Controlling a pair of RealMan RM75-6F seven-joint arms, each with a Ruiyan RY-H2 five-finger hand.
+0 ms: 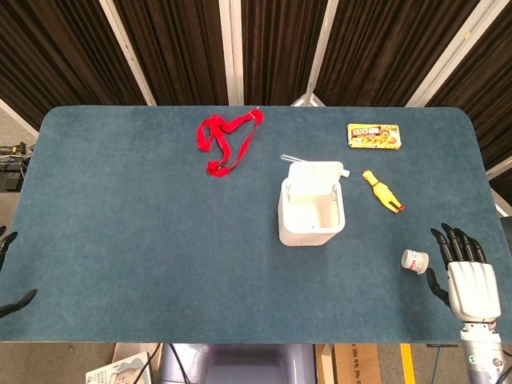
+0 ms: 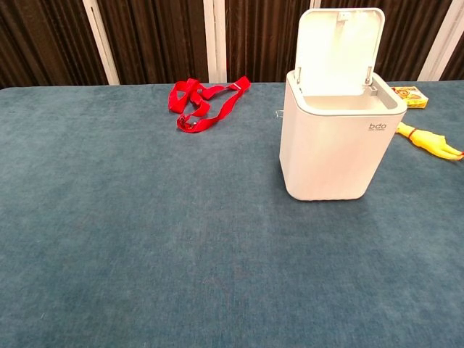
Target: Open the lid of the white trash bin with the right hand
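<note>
The white trash bin point(image 1: 312, 214) stands right of the table's middle, and its lid point(image 1: 314, 170) is swung up and stands upright at the back. The chest view shows the same bin point(image 2: 337, 141) with the lid point(image 2: 341, 49) raised and the inside exposed. My right hand point(image 1: 466, 278) lies flat near the front right edge of the table, fingers spread, holding nothing, well to the right of the bin. Of my left hand only dark fingertips point(image 1: 18, 302) show at the left frame edge. Neither hand appears in the chest view.
A small white bottle point(image 1: 414, 260) lies just left of my right hand. A yellow rubber chicken point(image 1: 382, 190) and a yellow snack box point(image 1: 374, 135) lie right of and behind the bin. A red strap point(image 1: 226, 140) lies at the back centre-left.
</note>
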